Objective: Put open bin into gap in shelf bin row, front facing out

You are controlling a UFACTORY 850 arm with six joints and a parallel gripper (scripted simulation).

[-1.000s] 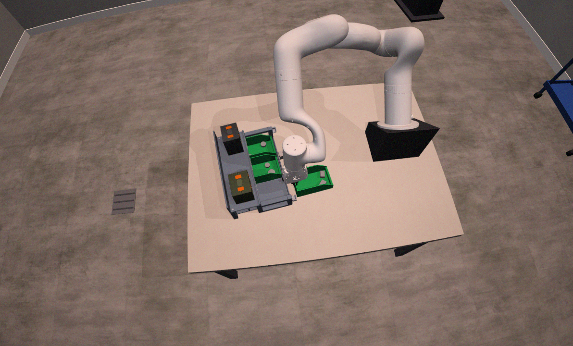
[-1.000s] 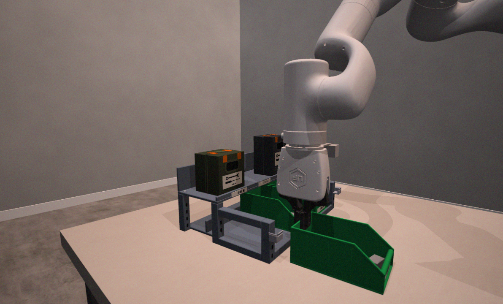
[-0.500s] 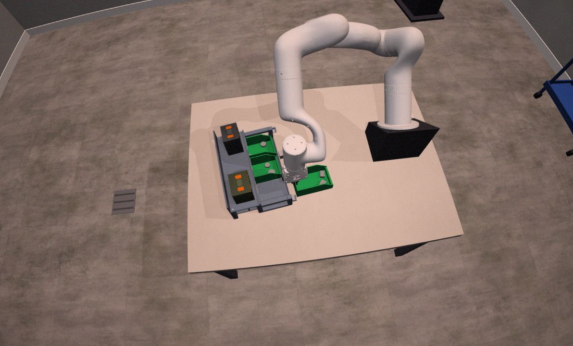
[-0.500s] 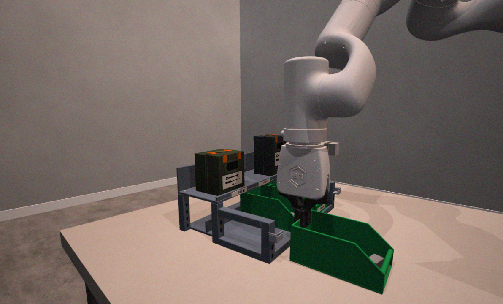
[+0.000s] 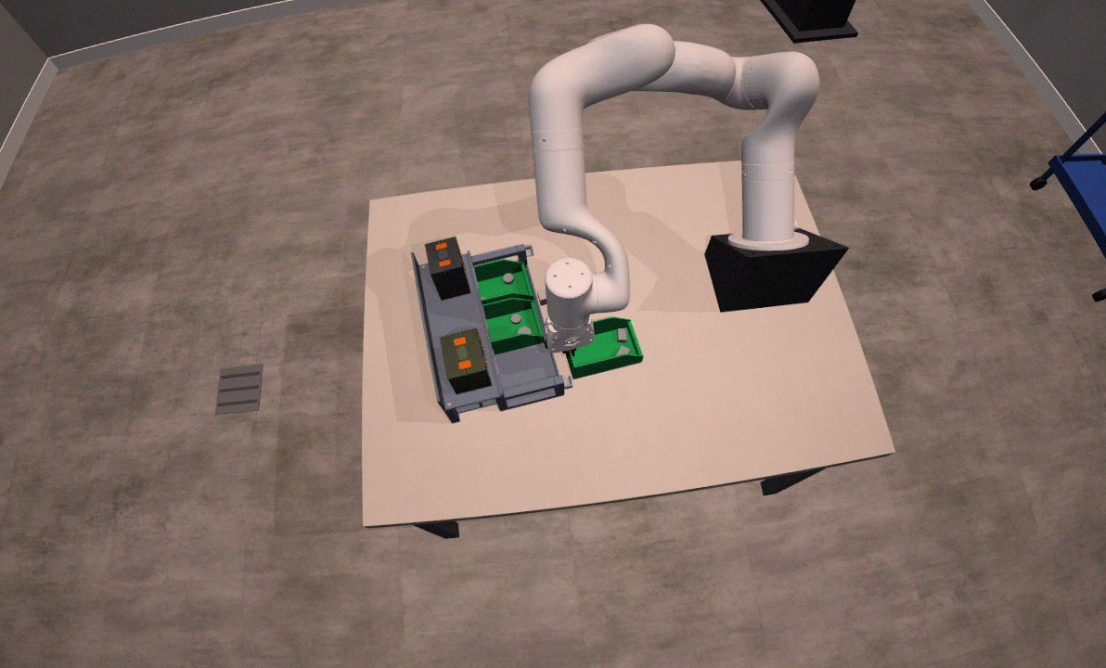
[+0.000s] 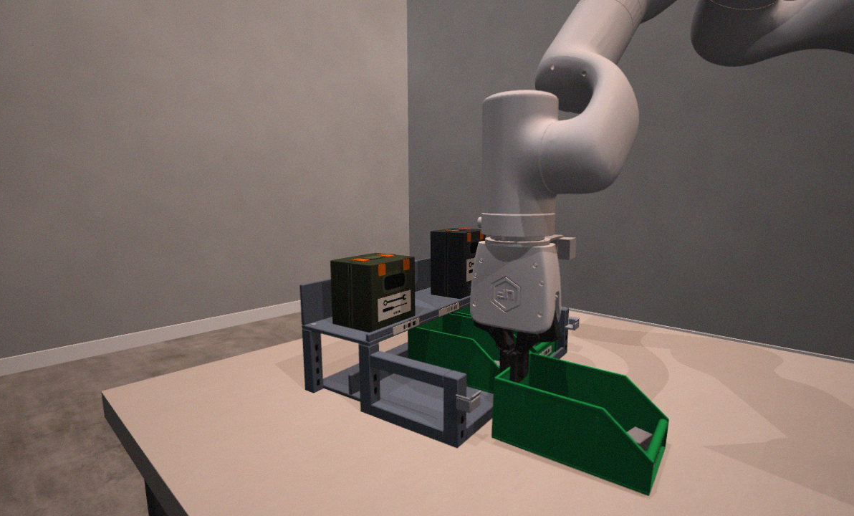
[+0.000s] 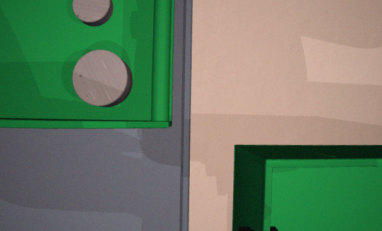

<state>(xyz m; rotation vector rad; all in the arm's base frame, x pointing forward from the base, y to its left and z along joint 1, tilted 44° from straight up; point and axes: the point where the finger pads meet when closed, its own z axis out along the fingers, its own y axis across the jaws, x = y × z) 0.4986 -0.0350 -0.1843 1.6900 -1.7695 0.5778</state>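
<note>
Overhead, arm (image 5: 559,149) (image 6: 519,160) arches down; fingers (image 5: 572,352) (image 6: 513,368) point straight down, clamped on open bin (image 5: 607,349) (image 6: 564,423) (image 7: 332,196) at rear wall.

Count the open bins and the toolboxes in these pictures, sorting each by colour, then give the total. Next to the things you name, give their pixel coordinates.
Green open bins (image 5: 498,290) (image 5: 503,329) (image 5: 598,357) (image 6: 443,350) (image 6: 564,430) (image 7: 34,83) (image 7: 332,199): 3
Olive-green toolbox (image 5: 470,378) (image 6: 353,294): 1
Black toolbox (image 5: 451,280) (image 6: 445,263): 1
Total: 5
</note>
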